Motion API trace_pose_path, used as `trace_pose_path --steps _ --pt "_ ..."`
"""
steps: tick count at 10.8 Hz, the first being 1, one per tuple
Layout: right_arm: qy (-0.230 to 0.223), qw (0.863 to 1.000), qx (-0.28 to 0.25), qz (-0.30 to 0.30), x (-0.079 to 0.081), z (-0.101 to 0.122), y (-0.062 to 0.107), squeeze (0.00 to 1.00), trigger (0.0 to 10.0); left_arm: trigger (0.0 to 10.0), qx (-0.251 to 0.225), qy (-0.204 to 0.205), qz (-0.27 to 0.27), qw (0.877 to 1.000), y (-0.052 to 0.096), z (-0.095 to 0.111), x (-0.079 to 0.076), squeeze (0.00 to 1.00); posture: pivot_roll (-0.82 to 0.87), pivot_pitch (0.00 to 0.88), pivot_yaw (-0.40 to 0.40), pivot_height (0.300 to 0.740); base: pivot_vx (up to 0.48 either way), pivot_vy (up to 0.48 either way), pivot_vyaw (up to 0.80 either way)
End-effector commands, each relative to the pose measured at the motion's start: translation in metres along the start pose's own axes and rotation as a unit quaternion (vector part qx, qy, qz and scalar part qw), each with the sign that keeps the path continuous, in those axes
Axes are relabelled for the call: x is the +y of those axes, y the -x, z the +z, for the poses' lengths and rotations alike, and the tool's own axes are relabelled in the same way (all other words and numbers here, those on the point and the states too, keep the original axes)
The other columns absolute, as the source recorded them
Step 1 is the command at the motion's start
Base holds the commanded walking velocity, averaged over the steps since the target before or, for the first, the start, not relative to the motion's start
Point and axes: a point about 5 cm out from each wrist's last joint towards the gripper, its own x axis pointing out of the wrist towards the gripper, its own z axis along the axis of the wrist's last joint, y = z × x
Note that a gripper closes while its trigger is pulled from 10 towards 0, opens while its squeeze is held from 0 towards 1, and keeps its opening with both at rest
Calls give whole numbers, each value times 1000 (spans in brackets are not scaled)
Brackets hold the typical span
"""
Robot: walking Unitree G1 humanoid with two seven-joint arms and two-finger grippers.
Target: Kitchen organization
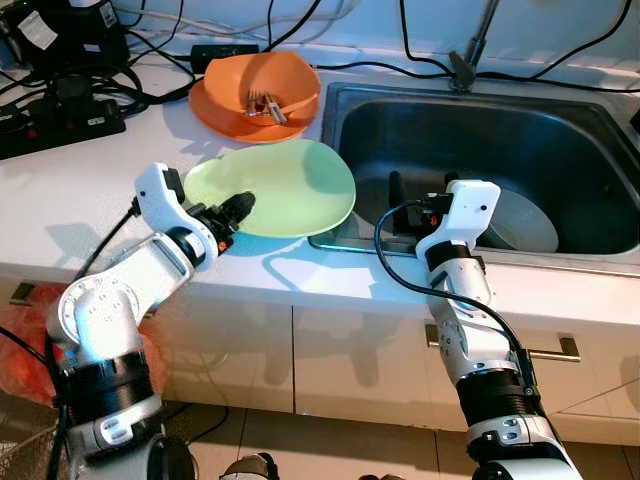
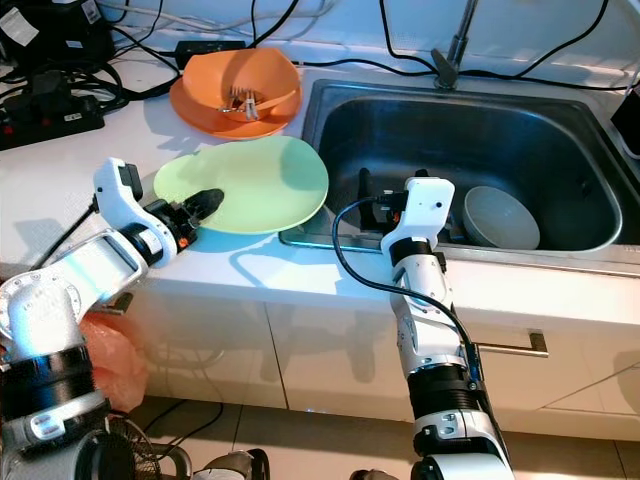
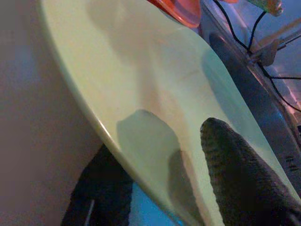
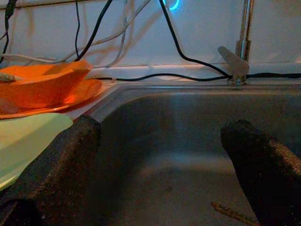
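While your left gripper (image 1: 232, 212) pinches the near rim of the green plate (image 1: 285, 185), one finger lies on top and the other underneath, so the jaws are closed on that edge. That grip lets you lift or slide the plate without reaching across it. It is held tilted over the white counter (image 1: 60, 200), its far side overhanging the rim of the sink (image 1: 590, 240), just in front of the orange bowl (image 1: 262, 85) holding forks (image 1: 266, 105). Its slightly longer axis runs from your gripper toward the sink.

Your right gripper (image 4: 164, 165) hangs above the basin with its fingers spread wide and nothing between them, probably staged to receive the plate or take the grey bowl (image 2: 502, 218) beside it.
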Motion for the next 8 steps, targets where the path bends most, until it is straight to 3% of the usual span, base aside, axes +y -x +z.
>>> trace_pose_path --steps 1,8 --pt "0 1000 8 1 -1 -2 2 0 10000 0 65 4 45 997 -5 -28 15 0 57 131 -14 740 0 0 0" --pt "2 1000 9 5 -1 -2 0 0 10000 0 62 26 28 997 5 -42 5 0 65 131 -23 740 0 0 0"
